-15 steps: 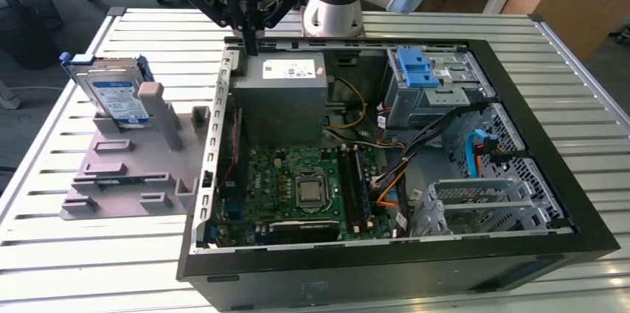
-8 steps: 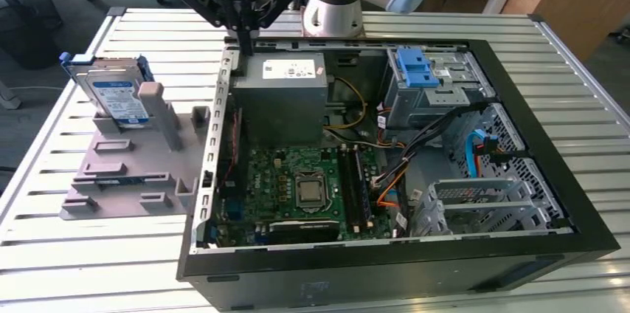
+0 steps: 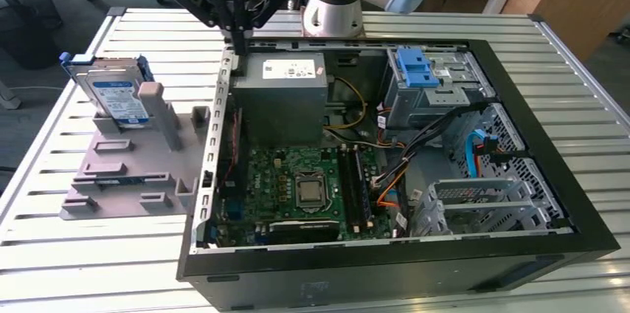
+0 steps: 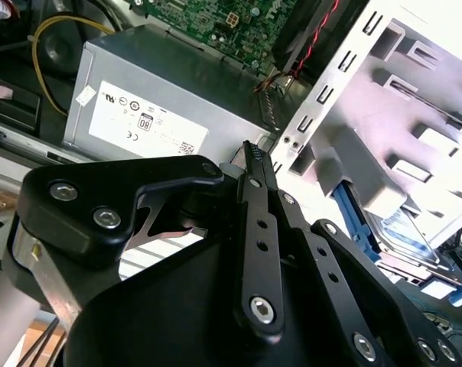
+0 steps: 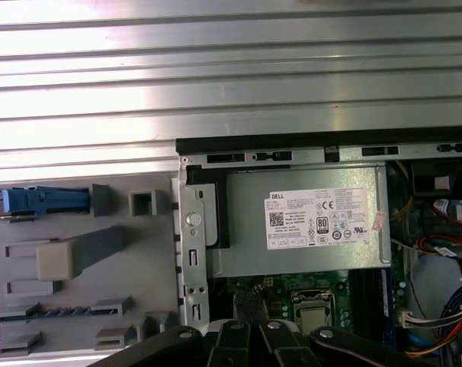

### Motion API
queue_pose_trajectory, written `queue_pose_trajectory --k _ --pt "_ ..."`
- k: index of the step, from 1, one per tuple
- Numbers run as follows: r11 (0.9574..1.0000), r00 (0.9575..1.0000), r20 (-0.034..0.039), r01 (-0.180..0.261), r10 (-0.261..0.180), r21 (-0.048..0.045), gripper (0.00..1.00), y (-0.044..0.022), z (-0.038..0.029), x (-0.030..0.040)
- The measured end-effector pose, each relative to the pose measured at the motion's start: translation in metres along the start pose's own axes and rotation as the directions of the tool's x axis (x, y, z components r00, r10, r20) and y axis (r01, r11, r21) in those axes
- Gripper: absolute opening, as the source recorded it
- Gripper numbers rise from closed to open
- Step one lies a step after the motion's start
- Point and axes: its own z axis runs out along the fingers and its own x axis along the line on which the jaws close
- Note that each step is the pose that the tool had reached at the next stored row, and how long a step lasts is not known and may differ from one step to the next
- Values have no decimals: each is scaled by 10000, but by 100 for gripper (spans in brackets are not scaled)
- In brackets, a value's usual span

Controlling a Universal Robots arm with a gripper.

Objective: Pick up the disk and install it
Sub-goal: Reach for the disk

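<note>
step: reach disk (image 3: 116,95), upright in grey rack (image 3: 123,180) by counter (image 3: 88,272) edge | tool (image 3: 237,46): closed, empty, above computer case (image 3: 394,272) rim | judged best: open early, descend square over disk's top edge

Prob. silver disk (image 3: 118,100), blue bracket (image 3: 102,60), grey holder (image 3: 123,173)

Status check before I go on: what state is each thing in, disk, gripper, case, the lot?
disk: upright in the grey holder, not picked up.
gripper: shut, empty, at the case rim beside the power supply.
case: lying on its side, open, panel off.
power supply: mounted inside the case.
</note>
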Motion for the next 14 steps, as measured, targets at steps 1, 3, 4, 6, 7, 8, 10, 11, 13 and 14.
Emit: queue_pose_trajectory --k 1,3,4,6,7,8,10,11,13,14 --pt "10000 10000 0 0 0 0 11 0 0 10" --pt "10000 10000 0 0 0 0 11 -2 -1 30" --pt "10000 10000 0 0 0 0 11 -2 -1 40" --pt "10000 10000 0 0 0 0 11 -3 -2 60" --pt "10000 10000 0 0 0 -1 11 -4 -2 70" --pt "10000 10000 0 0 0 -1 11 -5 -2 80" --pt "10000 10000 0 0 0 0 11 -6 -3 101" --pt "10000 10000 0 1 -1 0 11 -7 -3 112" --pt "10000 10000 0 1 -1 0 11 -8 -3 132" --pt "10000 10000 1 0 0 -1 11 -8 -4 142"
